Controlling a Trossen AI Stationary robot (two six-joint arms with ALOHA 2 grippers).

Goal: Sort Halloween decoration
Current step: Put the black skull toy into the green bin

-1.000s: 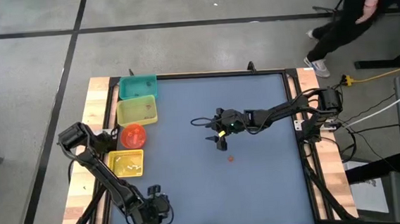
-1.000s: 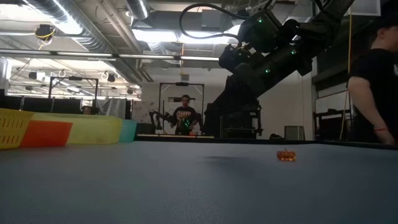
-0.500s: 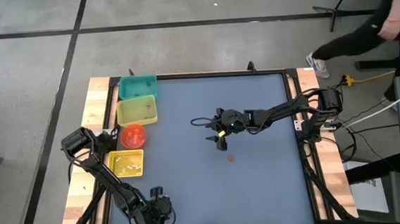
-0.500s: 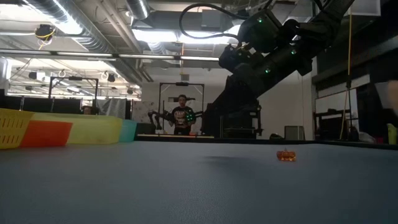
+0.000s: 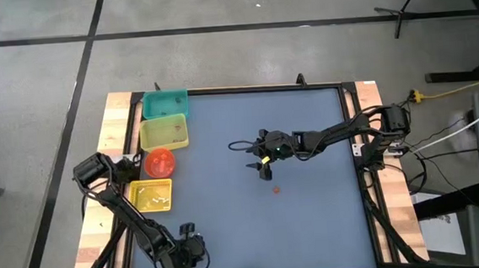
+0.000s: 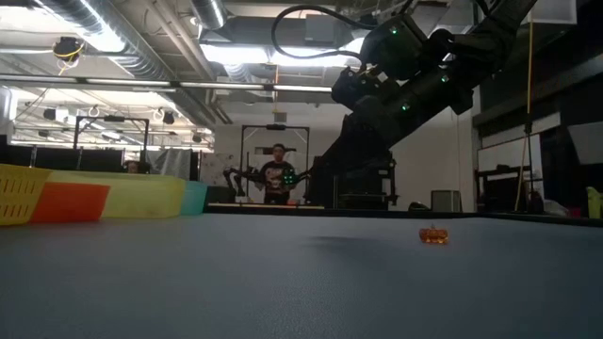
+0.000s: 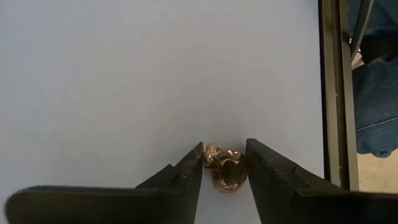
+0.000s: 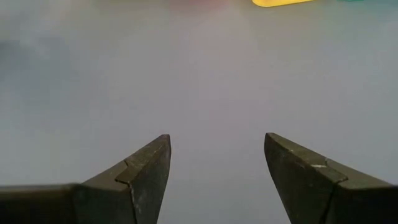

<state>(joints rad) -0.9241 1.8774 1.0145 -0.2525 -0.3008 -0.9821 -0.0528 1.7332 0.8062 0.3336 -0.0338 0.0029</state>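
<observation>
The left gripper (image 7: 224, 163) sits low at the near edge of the blue-topped counter (image 5: 313, 222), close to its left corner. In the left wrist view its two dark fingers (image 7: 180, 177) flank a small, shiny brownish-gold trinket (image 7: 224, 169) that lies on the blue surface. The jaws stand close on either side of it, but whether they already press on it cannot be told.

The right gripper (image 5: 257, 161) hangs above the middle of the counter, the arm reaching in from the right side. Its dark fingers (image 8: 146, 168) are spread wide with only bare blue surface between them.

A tiny round orange pumpkin trinket (image 5: 277, 190) rests alone on the counter, a little nearer the front edge than the right gripper and apart from it. In the low view it stands upright on the surface, beneath and to the side of the raised arm.

Along the left side of the counter sit four plastic bins in a row: a teal bin (image 5: 165, 104) at the far end, a yellow bin (image 5: 164, 132) beside it, a round red bin (image 5: 159, 162), then a second yellow basket (image 5: 152, 196) holding a few small pieces too small to tell apart.

A person (image 6: 277, 174) stands in the room far beyond the counter.
</observation>
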